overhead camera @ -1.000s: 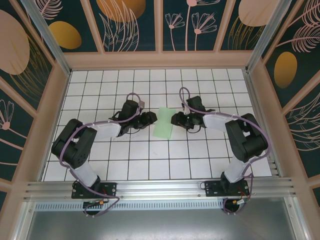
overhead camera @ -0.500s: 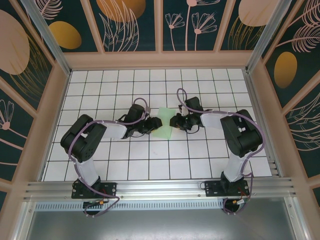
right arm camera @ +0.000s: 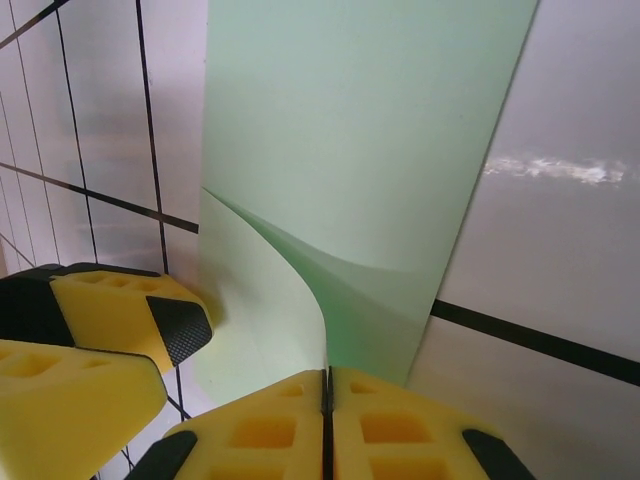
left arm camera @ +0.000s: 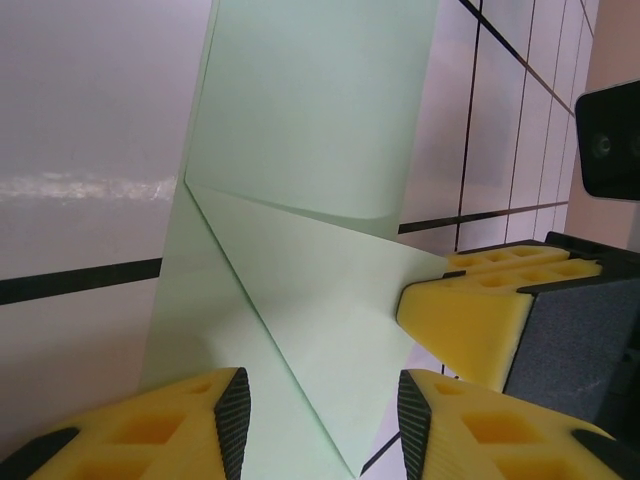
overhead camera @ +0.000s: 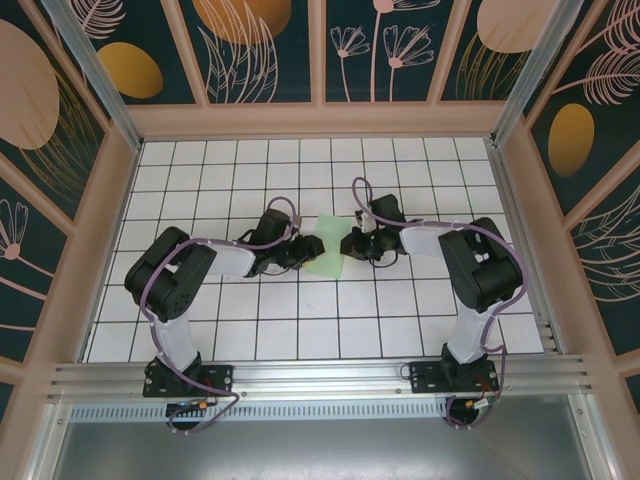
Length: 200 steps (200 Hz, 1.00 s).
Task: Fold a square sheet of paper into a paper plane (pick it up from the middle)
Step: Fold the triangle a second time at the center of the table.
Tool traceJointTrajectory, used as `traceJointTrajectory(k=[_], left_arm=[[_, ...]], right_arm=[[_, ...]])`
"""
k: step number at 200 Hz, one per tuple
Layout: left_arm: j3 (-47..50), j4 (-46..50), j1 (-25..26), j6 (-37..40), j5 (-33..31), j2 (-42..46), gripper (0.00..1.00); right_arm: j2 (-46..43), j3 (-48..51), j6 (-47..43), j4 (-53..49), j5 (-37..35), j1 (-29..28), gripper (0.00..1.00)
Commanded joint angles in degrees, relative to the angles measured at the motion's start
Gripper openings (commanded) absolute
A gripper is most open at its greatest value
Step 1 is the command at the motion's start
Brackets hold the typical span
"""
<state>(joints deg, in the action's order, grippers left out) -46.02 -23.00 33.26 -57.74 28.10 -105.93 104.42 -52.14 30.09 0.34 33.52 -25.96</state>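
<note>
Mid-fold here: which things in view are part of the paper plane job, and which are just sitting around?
Part of the job:
- green sheet of paper, partly folded
- right gripper, shut on the sheet's raised flap
- left gripper, open, fingers either side of the sheet

Just there:
- white gridded table
- patterned wall panels
- metal rail at the near edge

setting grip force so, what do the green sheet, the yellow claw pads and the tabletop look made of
Green sheet: thin matte paper; it holds sharp creases and curls. Claw pads: probably soft foam or rubber, matte yellow, moulded pockets. Tabletop: hard glossy white panel, black grid lines; it mirrors a light streak, exact material unclear.
</note>
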Motion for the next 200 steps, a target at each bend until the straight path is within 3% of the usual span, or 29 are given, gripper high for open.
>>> traceJointTrajectory(k=[1, 200], left_arm=[[-2.0, -1.6, 0.3, -0.8, 1.1, -1.5, 0.46], [-8.6, 1.3, 0.3, 2.6, 2.7, -6.3, 0.45]], right_arm=[[0.2, 0.4, 0.8, 1.9, 0.1, 0.4, 0.09], [-0.9, 3.5, 3.3, 3.9, -1.0, 1.8, 0.07]])
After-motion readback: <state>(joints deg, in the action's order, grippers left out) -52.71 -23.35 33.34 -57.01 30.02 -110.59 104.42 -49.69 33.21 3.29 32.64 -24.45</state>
